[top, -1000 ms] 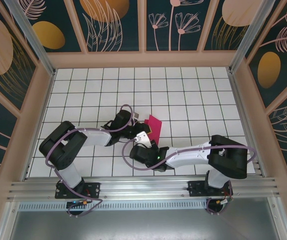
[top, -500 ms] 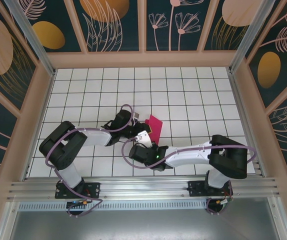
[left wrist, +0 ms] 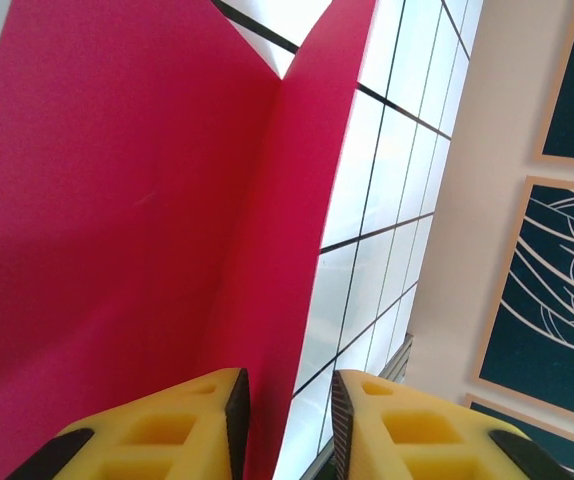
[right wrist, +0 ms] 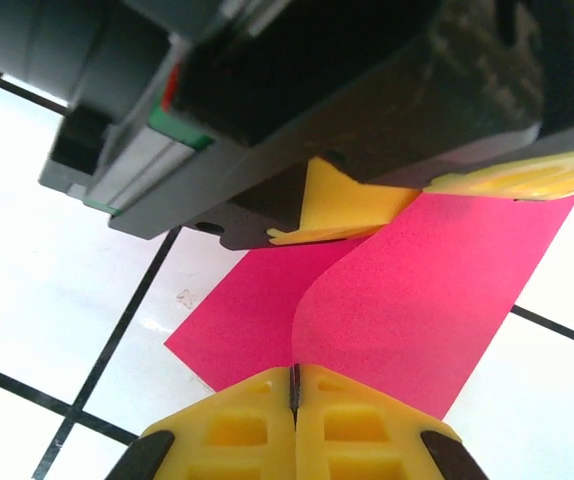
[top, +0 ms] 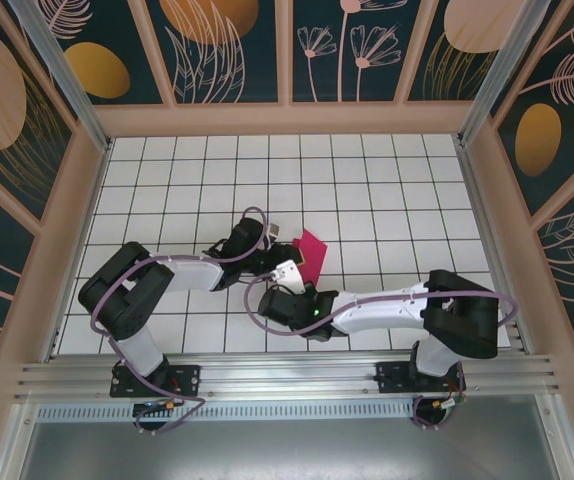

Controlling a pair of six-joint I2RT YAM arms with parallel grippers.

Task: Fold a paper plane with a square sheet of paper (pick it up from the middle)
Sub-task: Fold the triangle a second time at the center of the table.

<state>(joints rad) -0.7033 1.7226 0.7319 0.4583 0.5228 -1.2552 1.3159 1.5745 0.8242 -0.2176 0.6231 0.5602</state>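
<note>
Creased magenta-pink square sheet of paper [top: 311,254] raised off white tiled table [top: 387,190], near centre, between both arms. Left gripper [left wrist: 285,385]: yellow fingers slightly apart, paper loose between them. Right gripper [right wrist: 294,378]: fingers pressed together, pinching opposite edge.

Paper [left wrist: 117,200]: thin, matt magenta, smooth with a faint fine grain, no gloss. Fingers [right wrist: 257,392]: yellow moulded plastic, matt, slightly textured. Housing [right wrist: 347,80] above them: dark grey plastic, low sheen. Table [top: 387,190]: glossy white tiled surface with dark grid lines, throws glare. Arms [top: 377,305]: smooth white and black plastic shells. Rail [top: 267,378]: bare metal, probably brushed aluminium, too small to be sure.
</note>
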